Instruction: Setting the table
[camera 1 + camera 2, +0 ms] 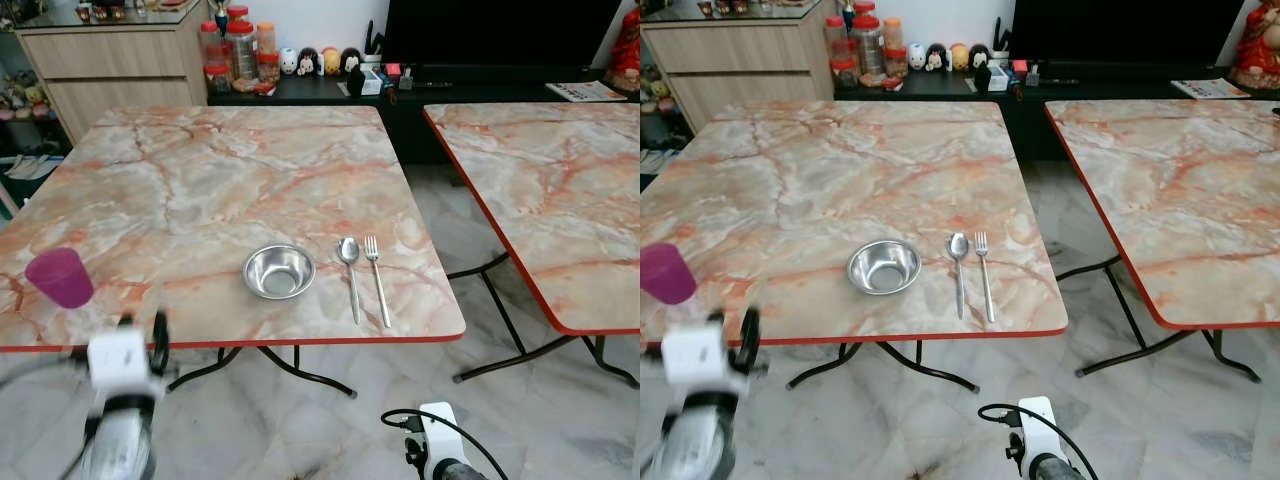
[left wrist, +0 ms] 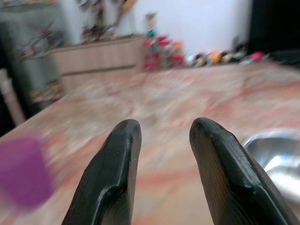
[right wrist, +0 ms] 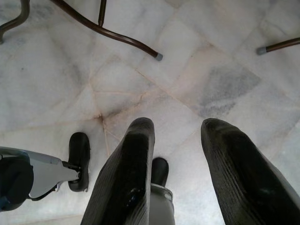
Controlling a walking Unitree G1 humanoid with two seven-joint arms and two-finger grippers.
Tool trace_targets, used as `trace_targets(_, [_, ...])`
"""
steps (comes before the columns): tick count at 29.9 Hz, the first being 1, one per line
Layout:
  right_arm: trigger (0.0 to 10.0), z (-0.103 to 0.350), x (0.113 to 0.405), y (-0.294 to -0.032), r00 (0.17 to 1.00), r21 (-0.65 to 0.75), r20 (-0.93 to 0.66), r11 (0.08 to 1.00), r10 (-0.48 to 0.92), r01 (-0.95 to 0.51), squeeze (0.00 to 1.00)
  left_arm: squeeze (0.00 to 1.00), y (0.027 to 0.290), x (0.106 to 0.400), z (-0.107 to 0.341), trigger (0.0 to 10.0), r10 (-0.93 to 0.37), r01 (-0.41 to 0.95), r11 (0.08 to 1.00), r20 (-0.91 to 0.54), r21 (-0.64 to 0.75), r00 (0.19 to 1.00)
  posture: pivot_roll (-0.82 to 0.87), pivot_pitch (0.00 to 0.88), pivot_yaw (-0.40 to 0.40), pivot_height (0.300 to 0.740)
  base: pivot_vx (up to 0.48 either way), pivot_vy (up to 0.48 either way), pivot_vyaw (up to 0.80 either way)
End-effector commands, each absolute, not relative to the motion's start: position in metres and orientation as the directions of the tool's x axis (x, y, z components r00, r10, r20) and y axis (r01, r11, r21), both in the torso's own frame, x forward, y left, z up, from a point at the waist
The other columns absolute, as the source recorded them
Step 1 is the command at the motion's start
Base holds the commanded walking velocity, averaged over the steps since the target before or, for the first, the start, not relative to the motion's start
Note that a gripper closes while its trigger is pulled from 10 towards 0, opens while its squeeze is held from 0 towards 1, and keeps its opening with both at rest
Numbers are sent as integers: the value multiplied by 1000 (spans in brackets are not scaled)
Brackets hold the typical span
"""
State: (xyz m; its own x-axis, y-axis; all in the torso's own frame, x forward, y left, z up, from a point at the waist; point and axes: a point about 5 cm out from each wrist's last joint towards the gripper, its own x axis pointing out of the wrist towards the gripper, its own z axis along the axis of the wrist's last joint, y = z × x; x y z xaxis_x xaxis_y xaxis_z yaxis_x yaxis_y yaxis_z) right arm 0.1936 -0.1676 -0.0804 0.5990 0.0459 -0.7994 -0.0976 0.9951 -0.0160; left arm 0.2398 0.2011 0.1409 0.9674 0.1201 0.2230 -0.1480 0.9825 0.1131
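Purple cup (image 1: 60, 277) on table (image 1: 200, 180) near left edge, just beyond left claw (image 2: 161, 154), fingers spread, empty | steel bowl (image 1: 278, 271) centre-front | spoon (image 1: 349, 268), fork (image 1: 377, 278) beside it | right claw (image 3: 180, 154) spread over floor (image 3: 187, 70)

cup (image 1: 60, 277) purple | bowl (image 1: 279, 271) silver | table (image 1: 220, 180) pink-orange marble, red edge | floor (image 1: 330, 420) grey-white marble

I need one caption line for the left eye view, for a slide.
Marble-patterned table set with steel bowl, spoon and fork; purple cup near the left hand.
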Motion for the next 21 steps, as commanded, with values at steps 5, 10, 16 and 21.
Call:
trace_targets(5, [10000, -80, 194, -168, 598, -19, -801, 997, 33, -80, 0, 0, 181, 276, 149, 10000, -17, -5, 989, 145, 145, 989, 39, 0, 1, 732, 0, 0, 0])
trace_targets(10, [10000, -81, 193, -169, 599, -15, -800, 998, 22, -57, 0, 0, 179, 296, 151, 10000, -23, 6, 982, 88, 190, 996, 33, 0, 3, 732, 0, 0, 0])
trace_targets(16, [10000, -81, 193, -171, 598, -17, -801, 999, 13, -45, 0, 1000, 158, 336, 159, 10000, -80, 81, 987, -13, 138, 997, 13, 0, 6, 732, 0, 0, 0])
trace_targets(21, [10000, -81, 193, -171, 600, -17, -800, 999, 12, -42, 0, 1000, 147, 348, 160, 10000, -118, 124, 984, -52, 127, 992, 7, 0, 6, 732, 0, 0, 0])
